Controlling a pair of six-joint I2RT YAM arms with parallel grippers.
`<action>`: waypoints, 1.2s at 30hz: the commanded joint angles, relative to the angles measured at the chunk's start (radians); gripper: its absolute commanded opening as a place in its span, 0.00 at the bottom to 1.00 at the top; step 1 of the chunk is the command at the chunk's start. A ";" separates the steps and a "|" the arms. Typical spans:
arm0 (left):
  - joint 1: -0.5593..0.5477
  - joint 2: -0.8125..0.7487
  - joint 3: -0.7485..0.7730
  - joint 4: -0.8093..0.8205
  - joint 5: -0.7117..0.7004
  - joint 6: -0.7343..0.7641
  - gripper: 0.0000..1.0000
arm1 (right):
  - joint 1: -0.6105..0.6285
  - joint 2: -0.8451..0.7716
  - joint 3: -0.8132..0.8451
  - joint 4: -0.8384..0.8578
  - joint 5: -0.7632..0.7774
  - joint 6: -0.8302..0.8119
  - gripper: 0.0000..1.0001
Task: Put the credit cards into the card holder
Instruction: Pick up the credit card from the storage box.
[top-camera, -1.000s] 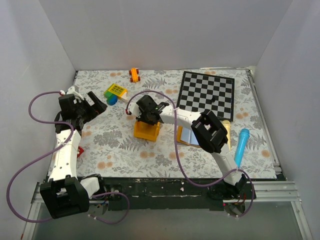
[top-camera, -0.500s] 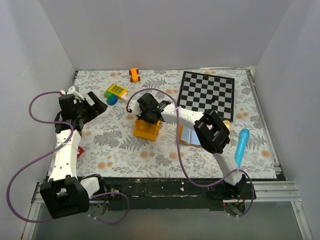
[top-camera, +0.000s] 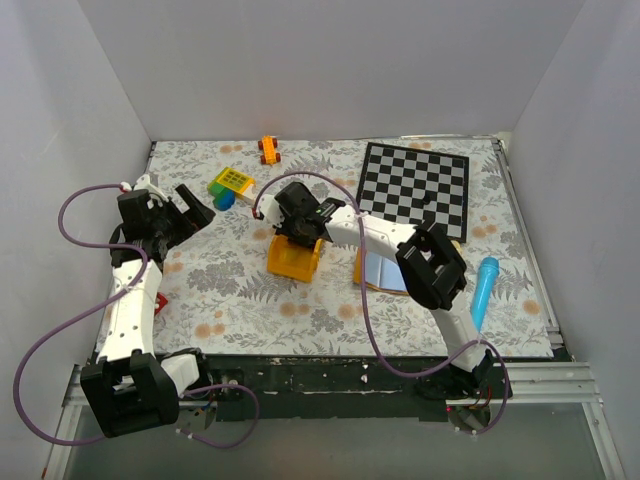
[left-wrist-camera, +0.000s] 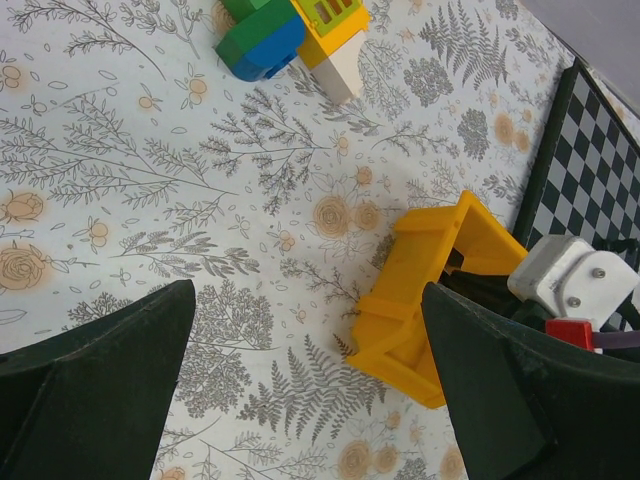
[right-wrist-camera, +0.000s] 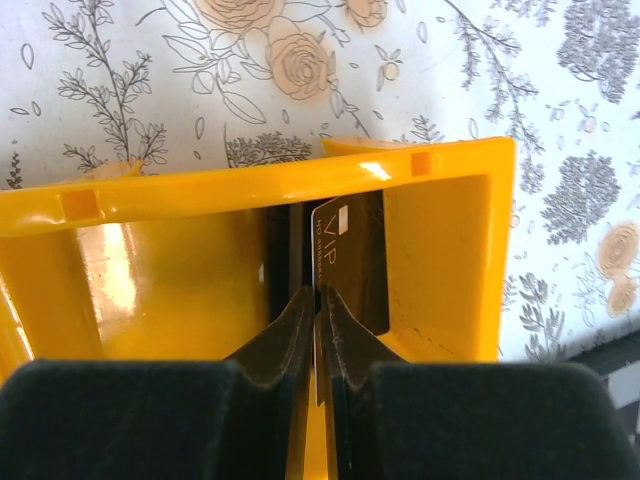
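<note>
My right gripper (top-camera: 300, 232) reaches down into a yellow bin (top-camera: 290, 262). In the right wrist view its jaws (right-wrist-camera: 317, 295) are shut on the edge of a black credit card (right-wrist-camera: 348, 250) marked VIP. The card stands upright against the bin's right inner wall (right-wrist-camera: 440, 260). A dark sliver just left of it may be another card. The card holder (top-camera: 382, 270) lies open to the right of the bin, pale blue inside with a tan edge, and my right arm partly covers it. My left gripper (top-camera: 195, 205) hangs open at the left, (left-wrist-camera: 310, 400) with nothing between its fingers.
A black-and-white chequered board (top-camera: 415, 188) lies at the back right. A blue pen (top-camera: 483, 290) sits right of the card holder. Coloured toy blocks (top-camera: 230, 185) and an orange toy car (top-camera: 268, 149) are at the back left. A small red item (top-camera: 160, 302) lies beside the left arm.
The right gripper's jaws have closed inside the yellow bin. Its elbow has swung a little to the right. The left arm has stayed still.
</note>
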 joint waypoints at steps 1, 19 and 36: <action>0.006 -0.035 -0.005 0.013 0.016 0.009 0.98 | 0.006 -0.081 -0.014 0.036 0.072 0.017 0.14; 0.010 -0.043 -0.011 0.017 0.021 0.011 0.98 | 0.000 -0.107 0.007 0.018 0.030 0.052 0.25; 0.012 -0.047 -0.017 0.024 0.030 0.011 0.98 | 0.000 0.012 -0.008 0.041 -0.047 0.075 0.69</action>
